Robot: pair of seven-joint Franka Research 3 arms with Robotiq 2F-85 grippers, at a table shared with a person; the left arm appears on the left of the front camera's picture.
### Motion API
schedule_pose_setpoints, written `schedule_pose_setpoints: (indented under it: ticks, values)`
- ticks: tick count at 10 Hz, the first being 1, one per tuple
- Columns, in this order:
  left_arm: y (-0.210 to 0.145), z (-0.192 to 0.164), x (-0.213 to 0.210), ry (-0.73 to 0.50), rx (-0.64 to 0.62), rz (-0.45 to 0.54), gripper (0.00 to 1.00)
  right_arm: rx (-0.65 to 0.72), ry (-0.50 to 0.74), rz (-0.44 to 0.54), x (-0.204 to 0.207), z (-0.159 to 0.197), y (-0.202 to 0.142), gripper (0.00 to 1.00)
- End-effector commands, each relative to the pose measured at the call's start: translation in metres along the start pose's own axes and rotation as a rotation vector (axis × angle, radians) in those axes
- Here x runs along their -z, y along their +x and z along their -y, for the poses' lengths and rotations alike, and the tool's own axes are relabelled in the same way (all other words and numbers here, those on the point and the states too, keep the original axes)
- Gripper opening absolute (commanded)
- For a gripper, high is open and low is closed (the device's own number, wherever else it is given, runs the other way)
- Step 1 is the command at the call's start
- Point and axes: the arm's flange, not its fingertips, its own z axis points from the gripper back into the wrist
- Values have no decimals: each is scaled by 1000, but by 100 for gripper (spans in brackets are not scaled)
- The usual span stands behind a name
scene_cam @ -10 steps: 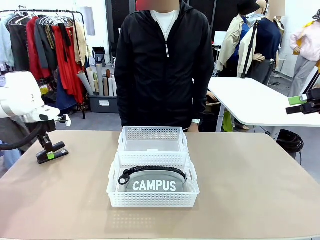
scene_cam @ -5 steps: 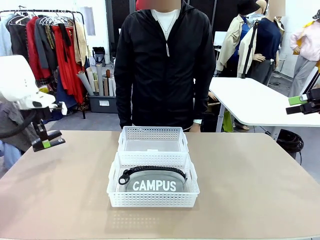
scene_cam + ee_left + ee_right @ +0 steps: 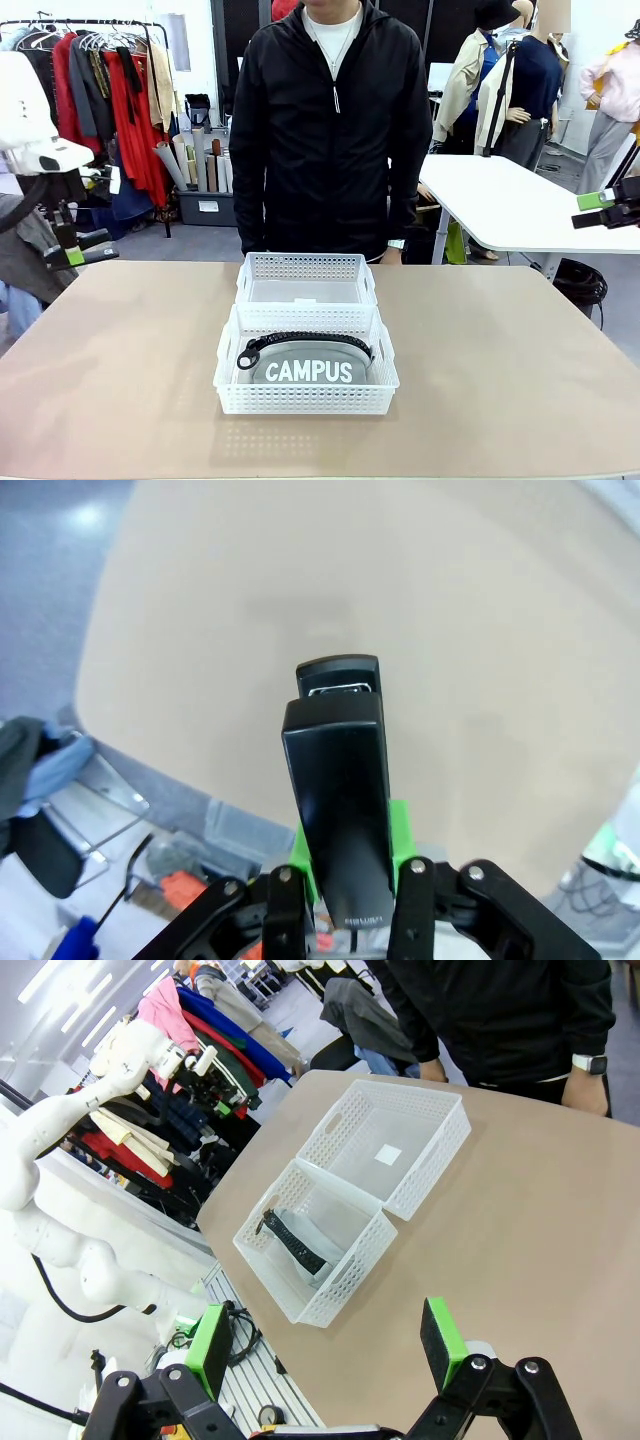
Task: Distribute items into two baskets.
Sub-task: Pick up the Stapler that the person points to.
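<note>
Grey pouch lying in the near basket at mid-tabletop, far basket touching behind; stapler clamped in left gripper beyond the table's left edge; right gripper spread wide, holding nothing.

Bright, even overhead light falls across the tan table, leaving only a faint shadow under the near white basket. The front view is sharp. The left wrist view is soft: the black stapler carries a dull sheen, and the table's edges bow with wide-angle distortion. Ceiling strips glare at the right wrist view's top-left corner.
</note>
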Motion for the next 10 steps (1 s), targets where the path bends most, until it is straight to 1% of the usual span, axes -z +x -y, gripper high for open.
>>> schedule_pose_setpoints:
  ticks: [1, 3, 5, 7, 8, 10]
  values:
    - [6, 7, -23, 14, 90, -47, 0, -3, 2, 2, 0, -2, 1, 100]
    - [8, 30, -49, 75, 106, -64, 0, -3, 2, 2, 0, -2, 1, 100]
    - [6, 49, -60, 90, 164, -59, 0, -3, 2, 2, 0, -2, 1, 100]
    - [7, 54, -61, 84, 189, -70, 0, -3, 2, 2, 0, -2, 1, 100]
    - [17, 46, -67, 88, 137, -52, 0, -3, 2, 2, 0, -2, 1, 100]
    - [17, 46, -67, 88, 137, -52, 0, -3, 2, 2, 0, -2, 1, 100]
